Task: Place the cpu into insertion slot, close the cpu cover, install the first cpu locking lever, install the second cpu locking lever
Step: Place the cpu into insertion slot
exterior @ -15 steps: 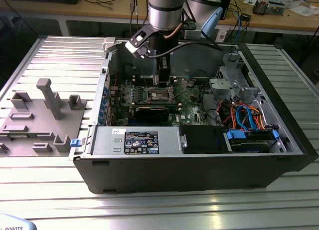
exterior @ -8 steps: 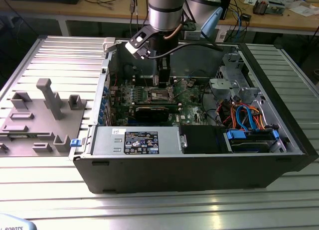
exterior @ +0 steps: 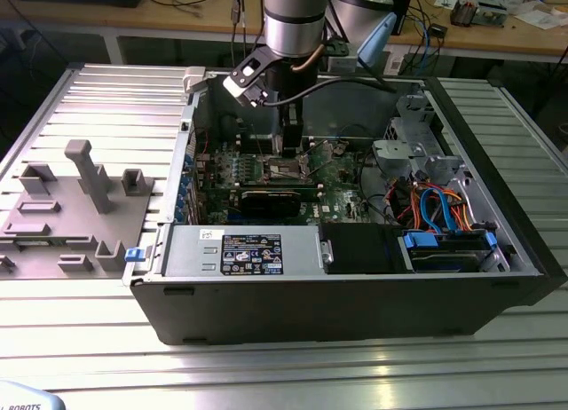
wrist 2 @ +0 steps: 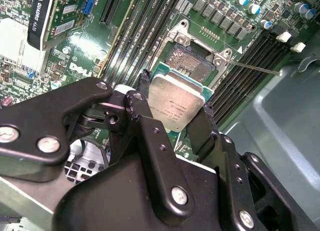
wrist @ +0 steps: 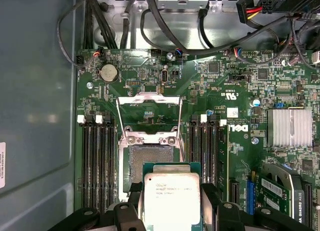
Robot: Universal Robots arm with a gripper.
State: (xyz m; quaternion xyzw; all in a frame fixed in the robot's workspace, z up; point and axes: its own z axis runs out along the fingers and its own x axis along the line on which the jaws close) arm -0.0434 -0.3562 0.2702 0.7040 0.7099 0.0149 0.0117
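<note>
Inside the open case (exterior: 355, 303), which sits on the slatted surface (exterior: 266, 374), the arm hangs from 12 o'clock in the exterior view. Its claw (exterior: 289, 151) is low over the green board. In both wrist views the claw is clenched on the cpu (wrist: 171, 198) (wrist 2: 175, 103), with one finger against each of two opposite edges and the silvery face toward the cameras. The cpu is held close over the slot (wrist: 151, 163) and is not seated; the slot's dark centre lies bare. The cover (wrist: 148, 97) stands swung open beyond the slot. A thin lever (wrist 2: 252, 67) juts free beside it. A grey fixture (exterior: 80, 206) lies at 9 o'clock of the case.
</note>
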